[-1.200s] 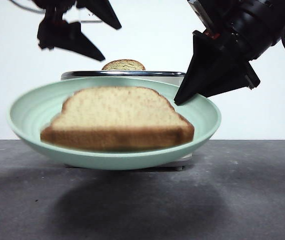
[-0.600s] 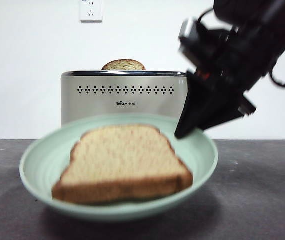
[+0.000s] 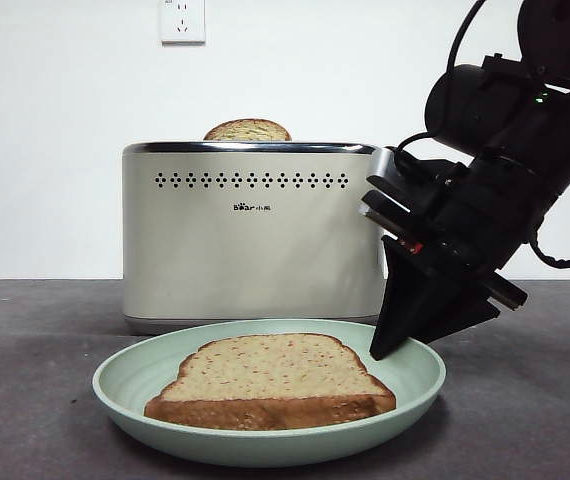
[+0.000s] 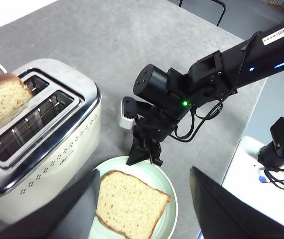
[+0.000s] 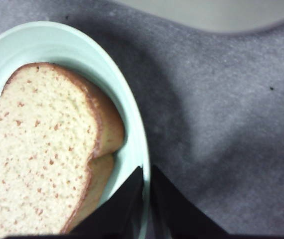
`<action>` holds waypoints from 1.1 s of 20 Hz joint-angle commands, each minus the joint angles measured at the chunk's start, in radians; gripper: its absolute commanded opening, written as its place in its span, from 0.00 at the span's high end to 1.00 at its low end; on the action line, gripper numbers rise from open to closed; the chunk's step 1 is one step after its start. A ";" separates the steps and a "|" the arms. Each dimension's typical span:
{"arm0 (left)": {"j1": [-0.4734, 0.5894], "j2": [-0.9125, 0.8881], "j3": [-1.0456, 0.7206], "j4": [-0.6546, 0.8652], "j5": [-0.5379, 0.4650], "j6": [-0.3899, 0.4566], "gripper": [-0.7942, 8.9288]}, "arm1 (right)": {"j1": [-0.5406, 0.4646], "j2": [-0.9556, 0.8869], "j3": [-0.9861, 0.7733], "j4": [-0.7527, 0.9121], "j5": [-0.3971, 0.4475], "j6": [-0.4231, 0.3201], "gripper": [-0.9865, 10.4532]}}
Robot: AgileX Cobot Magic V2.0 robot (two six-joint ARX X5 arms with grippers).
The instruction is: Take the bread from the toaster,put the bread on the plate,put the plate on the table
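Now the plate (image 3: 265, 425) sits on the worktop (image 3: 525, 400), just in front of the toaster (image 3: 250, 235), and the bread (image 3: 270, 382) lies flat in the middle of it, crust edge toward the front camera. The right tool (image 3: 390, 345) is down at the plate's rim on the side near the bread's dome, black jaws nearly together with the pale green rim (image 5: 141, 164) pinched in the thin gap between them; the right wrist view shows that rim running straight into the narrow slot between the two jaw tips. So it holds the plate, narrow grip, one jaw inside the rim, one outside. The bread does not touch the jaws; its crust (image 5: 99, 134) lies just beside them inside the bowl.

Up above, the left tool (image 4: 142, 209) hangs high over the scene, jaws spread wide with nothing between them, looking down on plate, bread and the right arm (image 4: 182, 99) reaching in across the worktop. A second slice (image 3: 247, 130) stands in the toaster's rear slot, its domed top poking above the chrome rim. The front slot (image 4: 30, 127) shows its bare wire guides. On the wall behind, a white socket (image 3: 182, 20).
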 commanded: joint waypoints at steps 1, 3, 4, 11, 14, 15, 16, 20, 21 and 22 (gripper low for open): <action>-0.005 0.006 0.028 -0.001 -0.005 0.008 0.61 | 0.004 0.023 0.014 -0.010 0.014 0.000 0.83; -0.005 0.006 0.028 -0.008 -0.013 0.008 0.61 | 0.005 0.016 0.014 -0.011 0.014 0.018 0.72; -0.005 0.006 0.028 -0.014 -0.020 0.008 0.61 | 0.005 0.010 0.015 -0.014 0.014 0.018 0.71; -0.005 0.006 0.028 -0.030 -0.030 0.008 0.61 | 0.005 -0.233 0.051 -0.138 0.093 0.006 0.71; -0.005 0.006 0.028 -0.044 -0.061 0.005 0.61 | 0.026 -0.415 0.093 -0.216 0.101 0.006 0.71; -0.005 0.006 0.028 -0.049 -0.078 0.004 0.62 | 0.037 -0.473 0.113 -0.240 0.116 0.006 0.71; -0.005 0.006 0.028 -0.052 -0.097 0.003 0.62 | 0.053 -0.531 0.135 -0.262 0.136 0.006 0.71; -0.005 0.006 0.028 -0.052 -0.131 -0.023 0.68 | 0.132 -0.694 0.203 -0.333 0.216 0.007 0.73; -0.005 0.006 0.028 -0.053 -0.132 -0.023 0.70 | 0.152 -0.724 0.205 -0.354 0.218 0.009 0.75; -0.005 0.006 0.028 -0.055 -0.132 -0.023 0.73 | 0.170 -0.748 0.205 -0.381 0.218 0.015 0.77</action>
